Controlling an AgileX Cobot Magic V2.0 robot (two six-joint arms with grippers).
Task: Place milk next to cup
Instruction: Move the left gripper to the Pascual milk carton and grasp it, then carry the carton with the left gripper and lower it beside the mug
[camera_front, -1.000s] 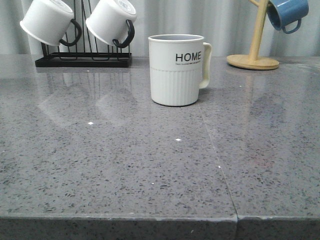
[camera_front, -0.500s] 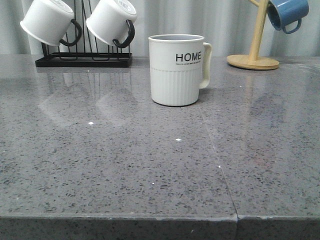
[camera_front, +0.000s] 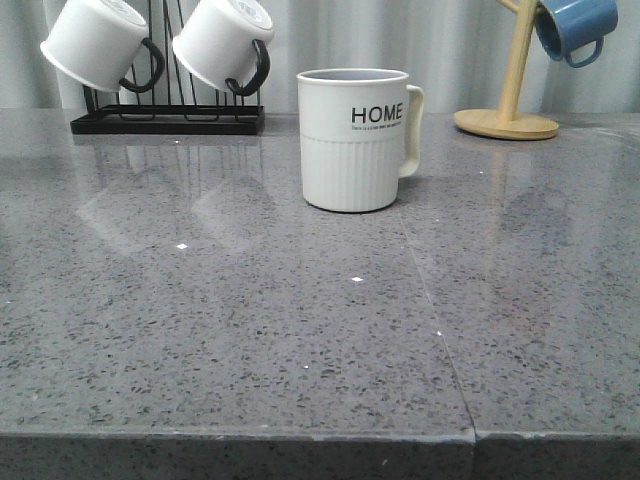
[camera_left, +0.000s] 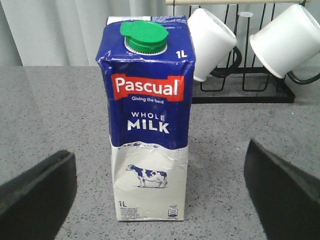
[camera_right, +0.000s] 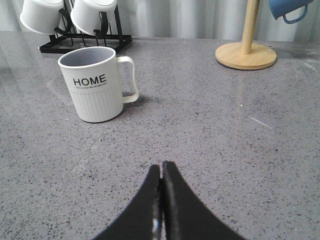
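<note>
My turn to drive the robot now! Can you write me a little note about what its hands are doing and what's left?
Left hand: open, fingers wide on either side of the tall blue-and-white "WHOLE MILK" carton with the green cap, not touching it. The carton stands upright on the grey speckled counter.
Right hand: shut, holding nothing, well above the counter, pointing towards the off-white ribbed "HOME" mug.
Done: nothing yet; the carton is out of the front view, so not beside the mug.
Left: close the left hand on the carton, carry it over, set it upright beside the mug.
</note>
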